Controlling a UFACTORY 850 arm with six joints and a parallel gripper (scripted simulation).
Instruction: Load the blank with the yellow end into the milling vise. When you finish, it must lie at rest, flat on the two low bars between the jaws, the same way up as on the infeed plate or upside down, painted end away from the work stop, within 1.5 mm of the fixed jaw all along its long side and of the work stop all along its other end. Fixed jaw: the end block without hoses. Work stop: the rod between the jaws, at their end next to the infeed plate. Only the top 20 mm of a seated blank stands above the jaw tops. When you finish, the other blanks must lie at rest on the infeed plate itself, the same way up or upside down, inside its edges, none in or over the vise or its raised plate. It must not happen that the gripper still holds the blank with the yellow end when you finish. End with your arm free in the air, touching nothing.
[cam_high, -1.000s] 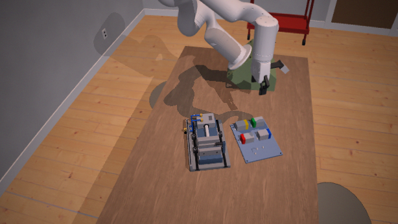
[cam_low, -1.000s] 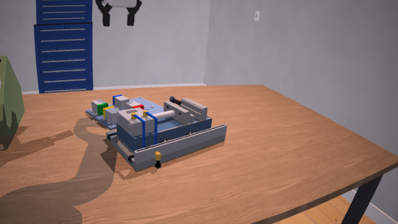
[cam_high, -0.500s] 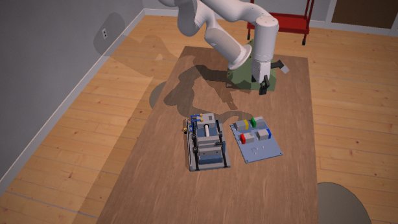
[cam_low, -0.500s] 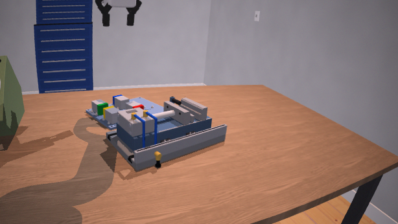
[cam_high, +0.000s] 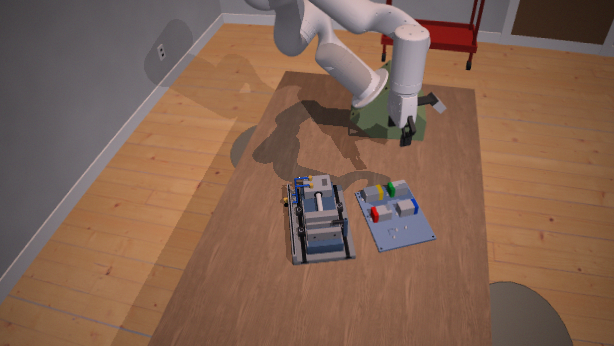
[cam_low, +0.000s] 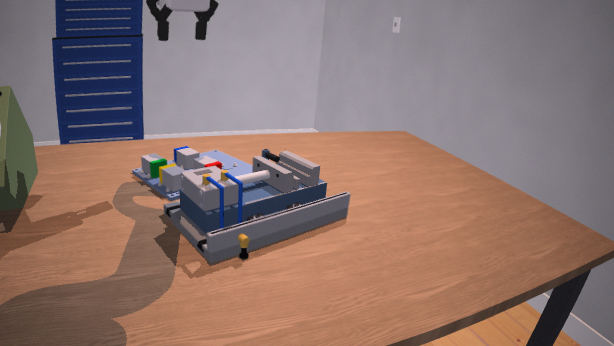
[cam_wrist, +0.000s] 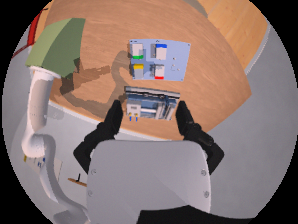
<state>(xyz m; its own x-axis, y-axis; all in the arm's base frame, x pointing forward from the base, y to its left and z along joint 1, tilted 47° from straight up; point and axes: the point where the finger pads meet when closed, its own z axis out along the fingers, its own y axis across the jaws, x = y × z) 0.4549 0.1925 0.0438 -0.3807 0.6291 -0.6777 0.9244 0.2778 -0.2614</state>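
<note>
The yellow-ended blank (cam_high: 371, 194) (cam_low: 173, 178) (cam_wrist: 138, 73) lies on the blue infeed plate (cam_high: 407, 236) (cam_wrist: 183, 56), in the corner nearest the vise's hose end. Its yellow end faces the green-ended blank (cam_high: 400, 188) (cam_low: 158, 168) (cam_wrist: 137, 50). The red-ended blank (cam_high: 384, 213) (cam_wrist: 159, 71) and blue-ended blank (cam_high: 405, 207) (cam_low: 188, 159) (cam_wrist: 160, 52) also lie on the plate. The vise's fixed jaw (cam_high: 324, 235) (cam_low: 301, 168) and moving jaw (cam_high: 321, 217) (cam_low: 272, 173) stand apart; no blank shows between them. The work stop (cam_high: 338, 222) (cam_low: 271, 156) is dark. My gripper (cam_high: 406, 142) (cam_low: 182, 38) (cam_wrist: 149, 106) is open and empty, high above the table.
The hose-end block (cam_high: 317, 185) (cam_low: 206, 187) carries blue hoses, and a white rod (cam_high: 319, 202) (cam_low: 253, 177) runs to the moving jaw. A long grey rail (cam_low: 280, 222) borders the vise's far side from the infeed plate. The green robot pedestal (cam_high: 372, 122) (cam_wrist: 62, 45) stands behind.
</note>
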